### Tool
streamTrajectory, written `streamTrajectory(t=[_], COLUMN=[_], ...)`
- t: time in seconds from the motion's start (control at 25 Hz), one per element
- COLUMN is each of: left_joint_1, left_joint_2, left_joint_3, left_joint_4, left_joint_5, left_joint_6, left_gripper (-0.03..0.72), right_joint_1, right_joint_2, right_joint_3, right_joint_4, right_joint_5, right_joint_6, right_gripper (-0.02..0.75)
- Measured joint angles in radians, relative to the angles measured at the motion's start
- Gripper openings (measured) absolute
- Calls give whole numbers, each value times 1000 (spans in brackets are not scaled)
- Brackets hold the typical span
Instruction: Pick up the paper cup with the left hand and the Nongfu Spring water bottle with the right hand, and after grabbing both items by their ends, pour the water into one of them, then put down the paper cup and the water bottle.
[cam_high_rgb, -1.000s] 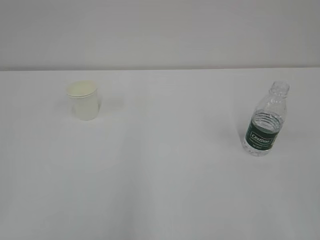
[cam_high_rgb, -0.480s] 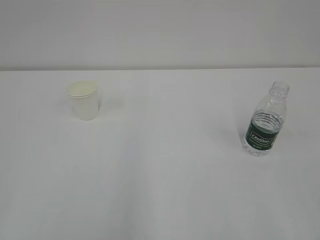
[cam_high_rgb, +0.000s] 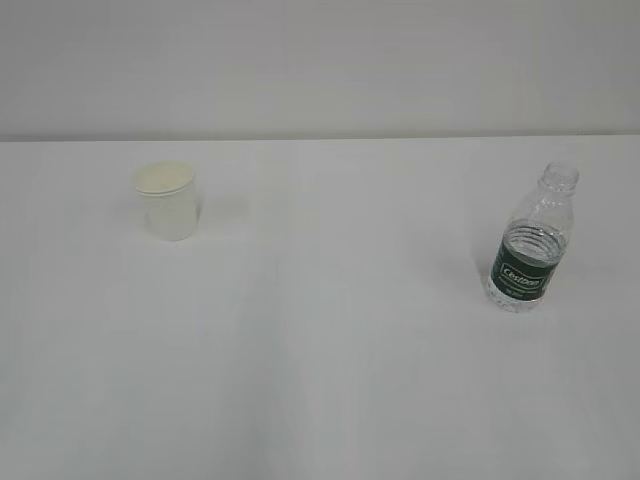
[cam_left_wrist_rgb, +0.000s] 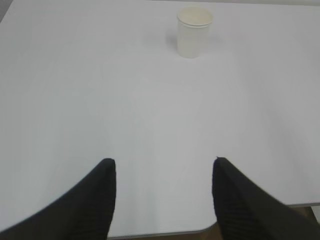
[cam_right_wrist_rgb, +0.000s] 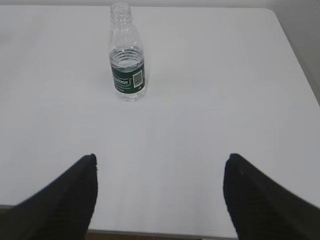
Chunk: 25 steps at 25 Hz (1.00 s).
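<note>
In the exterior view you are looking at the paper cup (cam_high_rgb: 166, 201) standing upright on the left of the white table (cam_high_rgb: 320, 330) and the water bottle (cam_high_rgb: 533, 242) standing upright and capless on the right, the two well apart. The bottle's dark green label (cam_high_rgb: 523, 272) is carrying white lettering, too small here to read with confidence. The water (cam_high_rgb: 527, 243) is sitting up to the ribbed shoulder just above the label. Neither arm is showing in this view, and bare tabletop is lying all around both things, out to the far edge against the wall.

In the left wrist view your left hand (cam_left_wrist_rgb: 164, 192) is hanging released, its two dark fingers (cam_left_wrist_rgb: 97, 195) spread wide with nothing between them. The cup (cam_left_wrist_rgb: 194, 31) is sitting well ahead of the fingertips and slightly right of the gap's centre, open table in between. The table's near edge is running just beneath the fingers.

In the right wrist view your right hand (cam_right_wrist_rgb: 159, 192) is also hanging released, fingers (cam_right_wrist_rgb: 80, 192) spread wide and empty. The bottle (cam_right_wrist_rgb: 127, 53) is standing well ahead and somewhat left of the gap's centre, its label (cam_right_wrist_rgb: 128, 77) showing white lettering and a barcode panel, the words blurred. The table's right edge is running off beyond the right finger, and its near edge is passing under both fingers.
</note>
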Motion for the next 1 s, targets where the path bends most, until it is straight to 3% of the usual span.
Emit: streamTrajectory(t=[1.0], left_joint_1=[0], left_joint_2=[297], left_joint_3=[-73], left_joint_4=[4], left_joint_5=[-91], left_joint_6=[0], left_gripper=[434], right_joint_1=[0], right_joint_2=[233], right_joint_3=[-63], right_joint_4=[33], right_joint_5=[-36], right_joint_6=[-14], right_gripper=[588])
